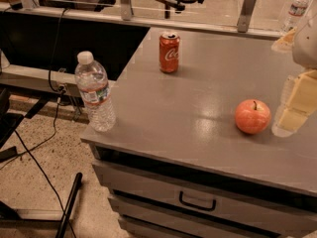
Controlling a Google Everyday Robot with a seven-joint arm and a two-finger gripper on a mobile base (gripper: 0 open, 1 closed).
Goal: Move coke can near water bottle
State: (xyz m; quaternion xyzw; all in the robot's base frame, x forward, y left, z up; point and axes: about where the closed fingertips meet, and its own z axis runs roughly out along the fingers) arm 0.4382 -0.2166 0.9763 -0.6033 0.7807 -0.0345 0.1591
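The coke can [169,52], red with white script and a silver top, stands upright at the back left of the grey table [188,103]. The water bottle [95,93], tall, clear and ribbed with a white cap, stands upright on the table's front left corner. My gripper [292,108], pale yellow under a white arm, hangs at the right edge of the view, well above the table and right of an apple. It is far from the can and the bottle, and nothing shows in it.
A red-orange apple [252,116] lies on the table close to the gripper's left. A smaller-looking clear bottle [297,9] stands at the far back right. A drawer with a handle [197,202] is under the tabletop. Cables run on the floor at left.
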